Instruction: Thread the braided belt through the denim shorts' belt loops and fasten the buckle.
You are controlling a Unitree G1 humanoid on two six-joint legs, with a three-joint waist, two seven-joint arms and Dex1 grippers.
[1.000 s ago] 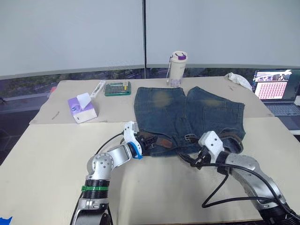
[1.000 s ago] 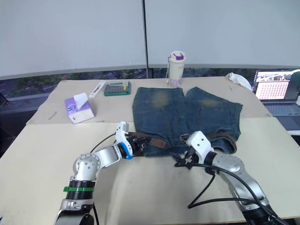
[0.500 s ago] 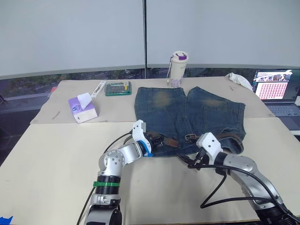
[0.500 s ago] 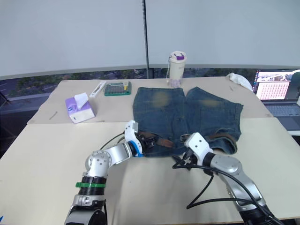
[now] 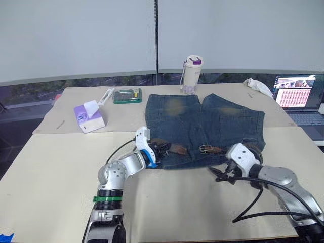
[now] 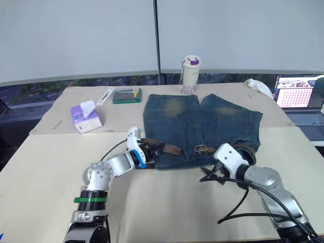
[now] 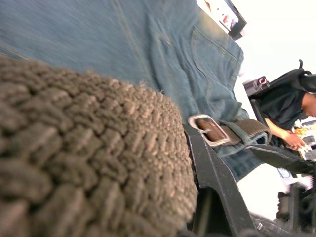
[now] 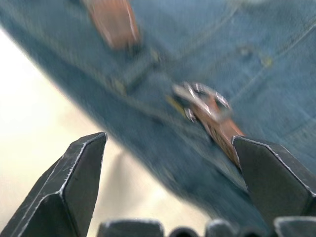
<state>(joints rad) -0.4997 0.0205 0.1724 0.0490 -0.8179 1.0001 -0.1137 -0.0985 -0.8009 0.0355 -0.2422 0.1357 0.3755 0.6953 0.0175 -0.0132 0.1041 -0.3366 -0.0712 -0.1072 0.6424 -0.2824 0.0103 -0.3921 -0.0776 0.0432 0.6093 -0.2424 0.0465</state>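
- Denim, faded in lighter patches on both legs, makes up the shorts (image 5: 202, 126), which lie flat on the pale table (image 5: 50, 172) with the waistband towards the robot
- Brown braided belt (image 6: 169, 149) runs along that waistband; it looks threaded already, with the loose tail end at the robot's left and the buckle (image 5: 205, 148) near the middle
- Left gripper (image 5: 158, 151) is clenched on the belt's tail end; its wrist view shows coarse woven braid pressed against a black finger (image 7: 212, 173), the weave thick and rough
- Right gripper (image 5: 220, 174) hangs released just off the waistband's near edge, its two black fingers (image 8: 74, 182) spread wide with nothing between them; the buckle (image 8: 202, 101) lies ahead of it on the denim, apart from the fingers
- Buckle is a small silver rectangular frame joined to a smooth tan leather tab, hard and shiny against the soft cloth
- Judged from this, threading is largely done and the step in hand is fastening: the tail must be brought across to the buckle
- Next move probably calls for the right gripper to pin or lift the buckle frame while the left feeds the tail through it; the braid is limp, so the tip may sag off line
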